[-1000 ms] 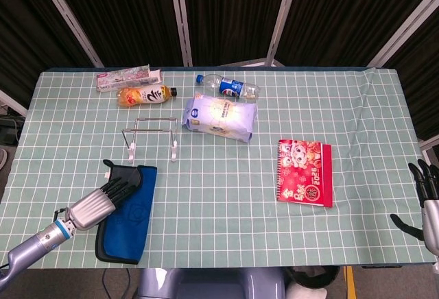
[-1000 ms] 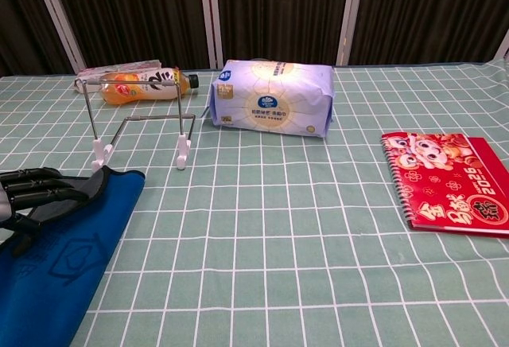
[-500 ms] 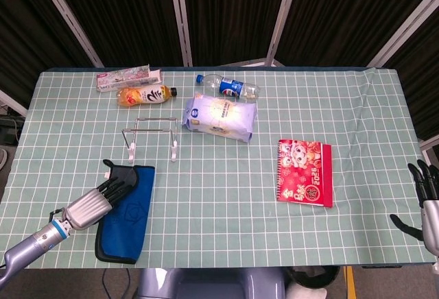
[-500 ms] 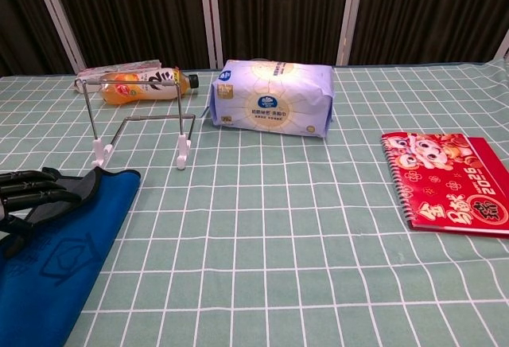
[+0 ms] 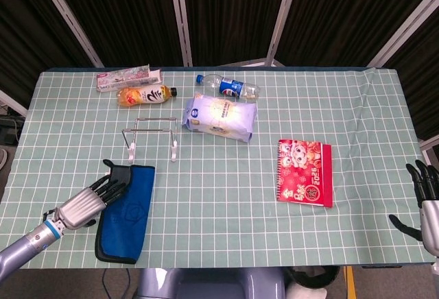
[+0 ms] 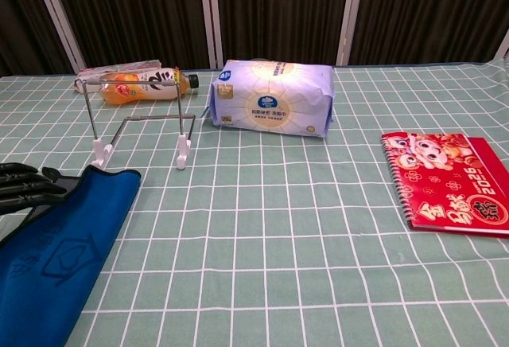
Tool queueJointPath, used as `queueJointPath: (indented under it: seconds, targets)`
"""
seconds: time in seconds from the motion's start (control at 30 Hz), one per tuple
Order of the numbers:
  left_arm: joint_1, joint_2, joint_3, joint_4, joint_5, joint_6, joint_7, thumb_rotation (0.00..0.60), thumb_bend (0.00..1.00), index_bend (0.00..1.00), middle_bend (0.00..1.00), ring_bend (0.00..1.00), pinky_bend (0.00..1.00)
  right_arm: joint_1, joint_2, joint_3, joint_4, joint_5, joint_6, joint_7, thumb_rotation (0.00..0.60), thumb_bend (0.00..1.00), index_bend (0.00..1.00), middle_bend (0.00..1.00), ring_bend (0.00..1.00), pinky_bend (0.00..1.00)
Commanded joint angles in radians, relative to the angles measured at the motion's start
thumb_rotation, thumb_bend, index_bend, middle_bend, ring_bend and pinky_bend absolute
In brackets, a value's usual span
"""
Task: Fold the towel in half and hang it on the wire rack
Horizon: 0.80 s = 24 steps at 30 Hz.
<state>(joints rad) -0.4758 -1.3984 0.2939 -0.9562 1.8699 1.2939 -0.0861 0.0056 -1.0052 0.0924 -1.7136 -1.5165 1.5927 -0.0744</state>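
The blue towel (image 5: 127, 213) (image 6: 60, 251) lies flat as a long narrow strip near the table's front left edge. My left hand (image 5: 86, 201) (image 6: 24, 186) lies beside its left edge with fingers stretched out and apart, the tips at the towel's far left corner, holding nothing. The wire rack (image 5: 151, 136) (image 6: 139, 120) stands upright and bare just behind the towel. My right hand (image 5: 426, 199) hangs past the table's right front corner with fingers spread and nothing in them; the chest view does not show it.
Behind the rack lie an orange drink bottle (image 5: 145, 95), a pink box (image 5: 129, 78), a water bottle (image 5: 228, 86) and a light purple tissue pack (image 5: 219, 116). A red calendar (image 5: 305, 172) lies to the right.
My left hand has slid leftward off the top of the towel to its left edge. The towel shifted slightly left with it. The right hand has hardly moved.
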Motion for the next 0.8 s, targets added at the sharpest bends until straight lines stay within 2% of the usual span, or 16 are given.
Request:
queueJointPath:
  seconds: [0.03,0.17,0.33,0.43,0.53,0.6,0.67,0.8]
  targets:
    - [0.024,0.049,-0.001,-0.033,-0.003,0.059,-0.025,0.600,0.09,0.00,0.00,0.00,0.00,-0.001,0.003,-0.001,-0.002,-0.004,0.002,0.005,0.600,0.00,0.00,0.00,0.00,0.00]
    - [0.059,0.106,-0.005,-0.083,-0.001,0.146,-0.050,0.600,0.09,0.00,0.00,0.00,0.00,-0.006,0.008,-0.007,-0.005,-0.021,0.013,0.018,0.600,0.00,0.00,0.00,0.00,0.00]
    - [0.084,0.136,0.003,-0.117,0.017,0.194,-0.069,0.600,0.09,0.01,0.00,0.00,0.00,-0.007,0.012,-0.009,-0.004,-0.025,0.013,0.029,0.600,0.00,0.00,0.00,0.00,0.00]
    - [0.101,0.148,0.028,-0.149,0.040,0.201,-0.076,0.600,0.09,0.11,0.00,0.00,0.00,-0.007,0.015,-0.011,-0.003,-0.030,0.013,0.038,0.600,0.00,0.00,0.00,0.00,0.00]
    - [0.109,0.151,0.053,-0.190,0.064,0.183,-0.081,0.600,0.13,0.33,0.00,0.00,0.00,-0.008,0.018,-0.014,-0.001,-0.036,0.013,0.049,0.600,0.00,0.00,0.00,0.00,0.00]
    - [0.109,0.147,0.063,-0.204,0.077,0.165,-0.072,0.600,0.18,0.42,0.00,0.00,0.00,-0.008,0.019,-0.015,0.000,-0.037,0.013,0.054,0.600,0.00,0.00,0.00,0.00,0.00]
    - [0.111,0.134,0.068,-0.210,0.088,0.144,-0.049,0.600,0.22,0.47,0.00,0.00,0.00,-0.009,0.020,-0.016,0.001,-0.038,0.013,0.058,0.600,0.00,0.00,0.00,0.00,0.00]
    - [0.113,0.099,0.068,-0.212,0.103,0.120,-0.031,0.600,0.30,0.49,0.00,0.00,0.00,-0.009,0.022,-0.018,0.002,-0.041,0.014,0.064,0.600,0.00,0.00,0.00,0.00,0.00]
